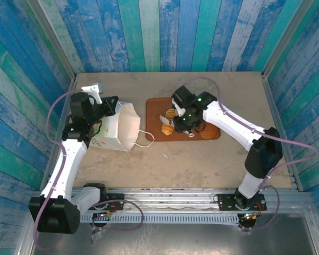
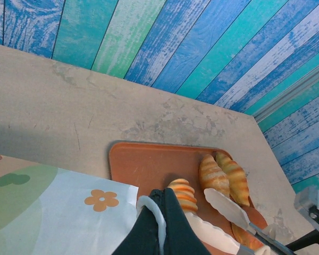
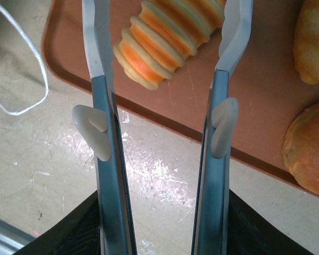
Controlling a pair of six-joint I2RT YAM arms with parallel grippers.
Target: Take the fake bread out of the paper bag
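Observation:
The white paper bag (image 1: 119, 127) lies on its side at the left, its flower print (image 2: 101, 200) near my left wrist camera. My left gripper (image 1: 109, 104) is shut on the bag's thin white loop handle (image 2: 153, 208). My right gripper (image 3: 165, 21) works long metal tongs with white tips (image 2: 228, 207). Those tips stand spread on either side of a ridged orange croissant (image 3: 170, 37) lying on the reddish-brown tray (image 1: 154, 109); the left tip is clear of it. More fake bread rests on the tray: two croissants (image 2: 212, 172) and a round bun (image 3: 308, 149).
The bag's second loop handle (image 1: 146, 139) trails on the beige table between bag and tray. Blue-green plank walls (image 1: 159, 32) close in the back and both sides. A metal rail (image 1: 165, 194) runs along the near edge.

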